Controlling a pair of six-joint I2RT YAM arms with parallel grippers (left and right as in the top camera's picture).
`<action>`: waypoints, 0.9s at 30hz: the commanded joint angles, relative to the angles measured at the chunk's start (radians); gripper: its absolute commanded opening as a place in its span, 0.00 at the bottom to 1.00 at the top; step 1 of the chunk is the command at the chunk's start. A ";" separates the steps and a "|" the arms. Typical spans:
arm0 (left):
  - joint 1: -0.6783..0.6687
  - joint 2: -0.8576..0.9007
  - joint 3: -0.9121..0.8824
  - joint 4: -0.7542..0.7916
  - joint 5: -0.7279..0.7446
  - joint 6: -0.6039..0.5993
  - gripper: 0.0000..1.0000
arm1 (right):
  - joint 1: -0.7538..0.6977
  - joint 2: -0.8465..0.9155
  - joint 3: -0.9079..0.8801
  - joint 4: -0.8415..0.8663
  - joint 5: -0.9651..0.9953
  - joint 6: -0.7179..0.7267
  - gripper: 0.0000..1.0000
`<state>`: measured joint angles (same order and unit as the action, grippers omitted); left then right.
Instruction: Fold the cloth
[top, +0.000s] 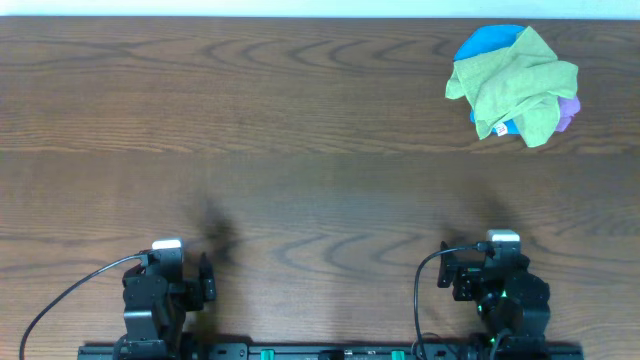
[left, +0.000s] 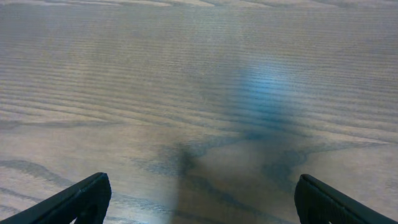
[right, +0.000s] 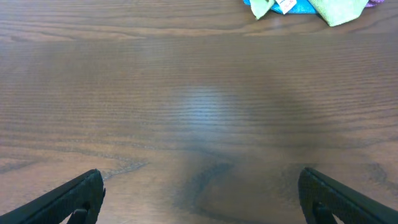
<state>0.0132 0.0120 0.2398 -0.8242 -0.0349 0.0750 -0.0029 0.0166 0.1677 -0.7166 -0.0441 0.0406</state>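
Observation:
The cloth (top: 510, 85) is a bright lime-green crumpled heap at the far right of the table, with a small white tag (top: 497, 128) at its near edge. It lies on a blue cloth (top: 487, 40). Its near edge and tag also show at the top of the right wrist view (right: 341, 10). I cannot tell whether all the green fabric is one cloth. My left gripper (top: 165, 275) (left: 202, 186) is open and empty over bare wood at the front left. My right gripper (top: 500, 270) (right: 200, 180) is open and empty at the front right, far from the cloth.
A purple item (top: 567, 110) peeks out at the heap's right side. The wooden table (top: 300, 150) runs across the whole view. The arm bases and cables sit along the front edge (top: 320, 350).

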 joint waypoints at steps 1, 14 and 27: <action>0.006 -0.008 -0.011 -0.066 -0.021 -0.004 0.95 | -0.007 -0.008 -0.008 -0.005 0.014 0.006 0.99; 0.006 -0.009 -0.011 -0.066 -0.021 -0.004 0.95 | -0.007 -0.008 -0.008 0.002 0.014 0.007 0.99; 0.006 -0.009 -0.011 -0.066 -0.021 -0.004 0.96 | -0.040 0.335 0.321 -0.062 0.064 0.079 0.99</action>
<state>0.0132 0.0120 0.2401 -0.8246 -0.0353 0.0746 -0.0242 0.2649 0.3977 -0.7681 -0.0082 0.0872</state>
